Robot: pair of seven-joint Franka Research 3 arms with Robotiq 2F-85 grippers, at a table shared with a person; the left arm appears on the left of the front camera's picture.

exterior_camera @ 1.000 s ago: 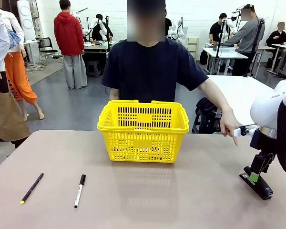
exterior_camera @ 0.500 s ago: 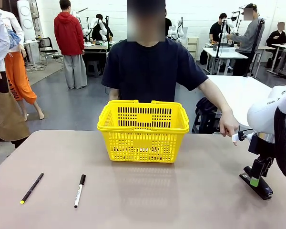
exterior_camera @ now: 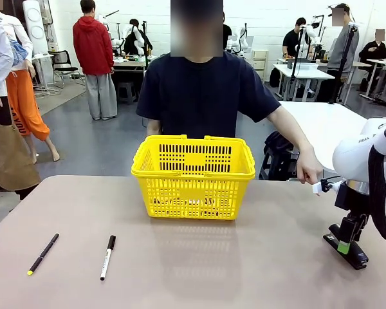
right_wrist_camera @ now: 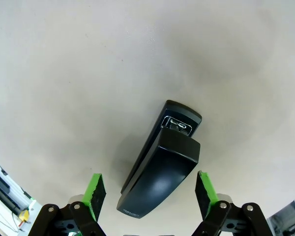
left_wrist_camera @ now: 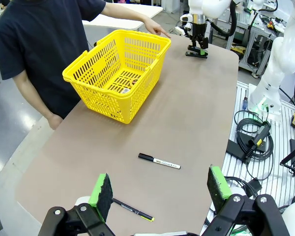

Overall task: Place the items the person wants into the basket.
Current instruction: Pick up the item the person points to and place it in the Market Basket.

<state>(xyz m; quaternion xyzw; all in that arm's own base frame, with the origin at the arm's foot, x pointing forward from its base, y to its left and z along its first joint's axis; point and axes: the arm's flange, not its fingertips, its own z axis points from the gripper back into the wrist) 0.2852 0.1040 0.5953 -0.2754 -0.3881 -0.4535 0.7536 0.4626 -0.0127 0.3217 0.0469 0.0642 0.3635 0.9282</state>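
I've got the right gripper (right_wrist_camera: 147, 194) straddling the stapler (right_wrist_camera: 160, 172) at three o'clock on the counter (exterior_camera: 244, 270), fingers apart, not clamped; left gripper (left_wrist_camera: 160, 189) wide apart.

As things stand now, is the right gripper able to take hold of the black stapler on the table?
Probably yes. The right gripper hangs right above the stapler, one green pad on each side, with nothing between. The person's hand points from farther back, apart from it.
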